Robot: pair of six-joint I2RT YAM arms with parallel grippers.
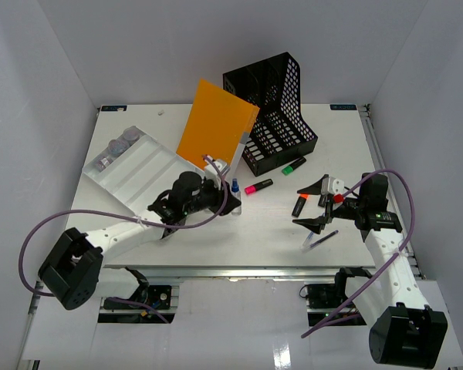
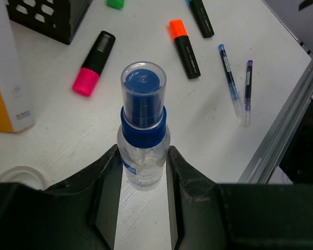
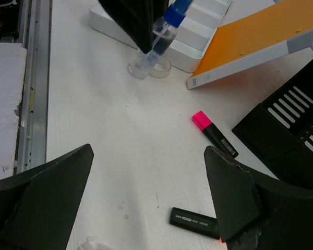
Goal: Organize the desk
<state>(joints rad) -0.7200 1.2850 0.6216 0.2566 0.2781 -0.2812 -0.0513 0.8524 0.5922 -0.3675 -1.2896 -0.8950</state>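
The white desk [image 1: 239, 243] carries scattered stationery. My left gripper [image 1: 230, 197] is shut on a small clear spray bottle with a blue cap [image 2: 143, 104]; its fingertips press the bottle's sides. In the right wrist view the bottle [image 3: 157, 44] leans, with its base in the air above the desk beside a clear tape ring [image 3: 160, 71]. My right gripper [image 1: 318, 206] is open and empty, hovering over the desk [image 3: 125, 135] near an orange highlighter [image 1: 299, 205]. A pink highlighter [image 1: 258, 186], a green highlighter [image 1: 294, 165] and two pens [image 1: 322, 239] lie loose.
A white compartmented tray [image 1: 143, 173] with small jars at its far end sits at the left. An orange notebook [image 1: 216, 127] leans by a black mesh file holder [image 1: 276, 108]. The metal rail [image 1: 239, 270] runs along the front edge.
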